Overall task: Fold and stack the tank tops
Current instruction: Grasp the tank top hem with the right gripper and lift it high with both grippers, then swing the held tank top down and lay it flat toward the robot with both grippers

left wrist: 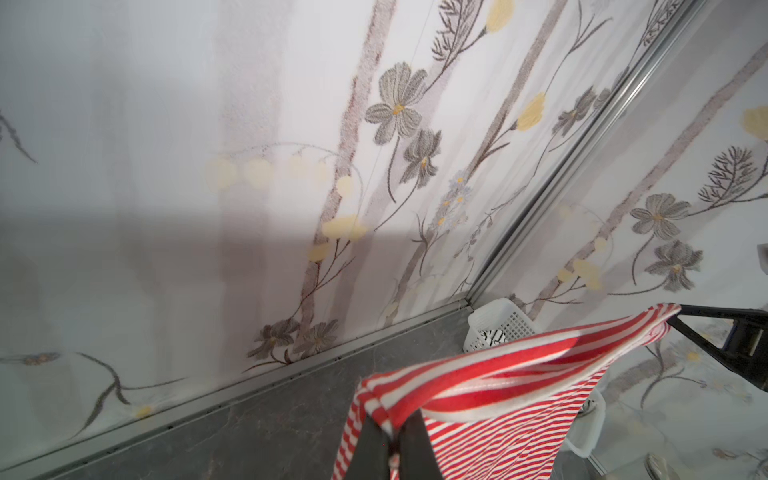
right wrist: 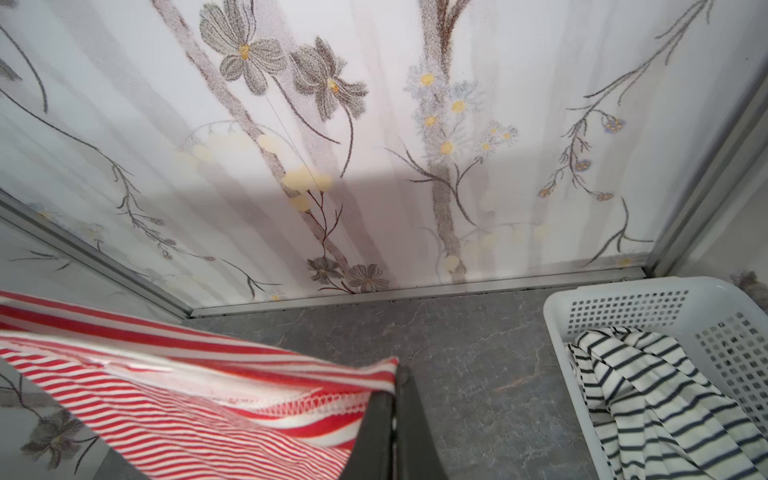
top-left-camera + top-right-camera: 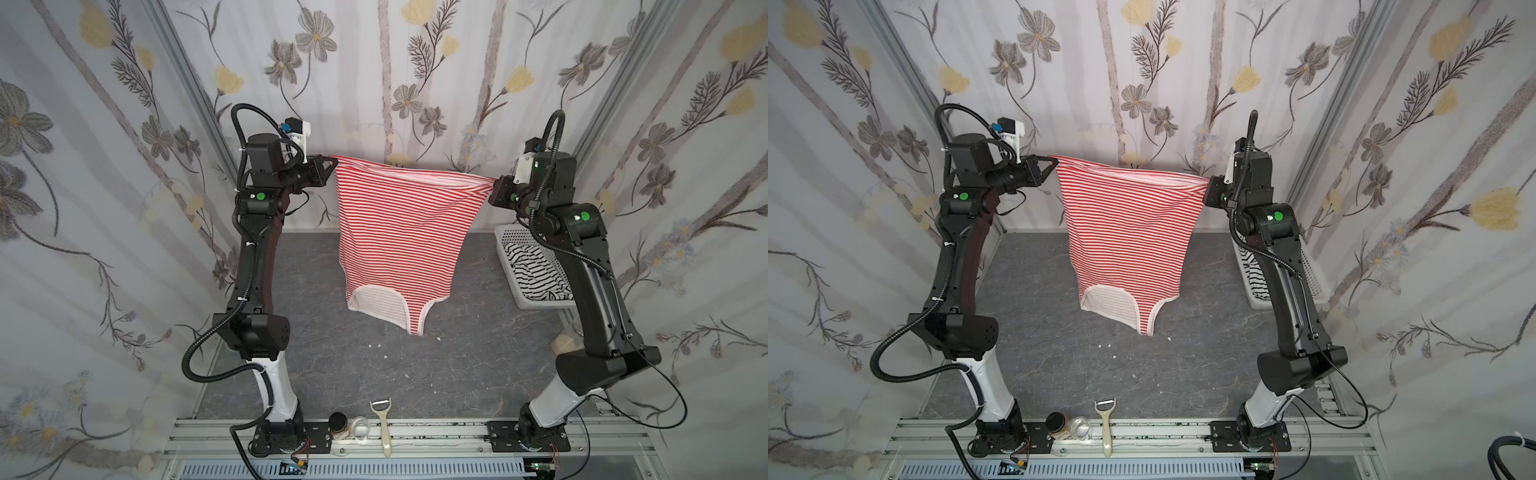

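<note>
Red-and-white tank top [image 3: 399, 232] hung upside down over the grey table [image 3: 332, 365], long axis running 12 to 6 o'clock, straps lowest. Left gripper [image 3: 331, 163] was clamped shut on its hem corner at 9 o'clock, right gripper [image 3: 493, 185] likewise at 3 o'clock, equally near. Black-striped tank top [image 3: 536, 270] lay in the white basket [image 3: 509, 239], further toward 3 o'clock.

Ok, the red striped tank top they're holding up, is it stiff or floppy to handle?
Probably floppy: the red-and-white tank top hangs limp from the left tool and right tool. Likely light, since two pinches at its corners carry it. Its dangling strap end would probably crumple on reaching the table.
</note>
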### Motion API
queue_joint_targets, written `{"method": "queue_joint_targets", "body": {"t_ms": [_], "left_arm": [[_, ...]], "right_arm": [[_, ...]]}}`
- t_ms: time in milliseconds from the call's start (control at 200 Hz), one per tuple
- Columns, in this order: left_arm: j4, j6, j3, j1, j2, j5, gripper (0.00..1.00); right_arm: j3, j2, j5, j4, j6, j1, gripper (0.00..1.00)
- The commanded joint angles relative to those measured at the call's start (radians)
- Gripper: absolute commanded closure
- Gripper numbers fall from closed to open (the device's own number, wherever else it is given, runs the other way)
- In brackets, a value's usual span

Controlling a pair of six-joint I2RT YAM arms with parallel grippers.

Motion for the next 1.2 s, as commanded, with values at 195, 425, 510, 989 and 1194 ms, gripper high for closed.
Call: {"method": "queue_joint_targets", "body": {"t_ms": [195,425,510,989,1194], "left_arm": [[0.054,-0.021,0.038,0.025,-0.023,-0.019,1.00],[0.052,0.075,-0.340,0.034,-0.115,0.065,1.00],[0.052,0.147,-0.594,0.047,-0.213,0.116,1.00],[-0.015,0.502,-1.559,0.071,-0.652,0.103,1.00],[-0.125,0.659,-1.646,0.069,-0.654,0.015,1.00]], "right_arm": [[0.150,0.041,-0.126,0.057,0.065,-0.050,1.00],[-0.562,-0.269,-0.087,0.310,0.109,-0.037,1.00],[-0.909,-0.465,-0.143,0.509,0.165,-0.031,1.00],[-1.670,-0.828,-0.241,0.524,0.244,-0.010,1.00],[-1.820,-0.970,-0.276,0.488,0.305,0.017,1.00]]}}
